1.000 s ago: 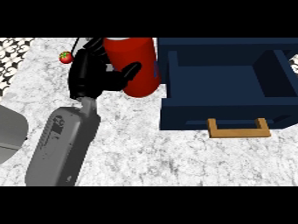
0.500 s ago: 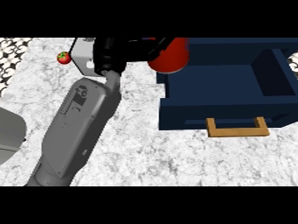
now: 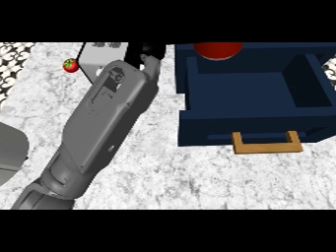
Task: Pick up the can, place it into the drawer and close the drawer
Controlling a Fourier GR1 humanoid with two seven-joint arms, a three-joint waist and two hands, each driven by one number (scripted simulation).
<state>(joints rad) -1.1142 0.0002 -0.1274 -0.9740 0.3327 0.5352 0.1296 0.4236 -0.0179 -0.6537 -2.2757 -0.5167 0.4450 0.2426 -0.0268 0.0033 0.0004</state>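
Marbled grey counter fills the head view, with a patterned black-and-white surface beyond its far left edge. One grey forearm rises from the lower left and stretches diagonally to the far middle, where only a small black part of the hand shows at the top edge; which hand it is and whether its fingers are open or curled cannot be told. To the right stands the dark blue drawer, open, its wooden handle facing near. At the drawer's far edge the red can shows, cut off by the top. A small red tomato lies far left.
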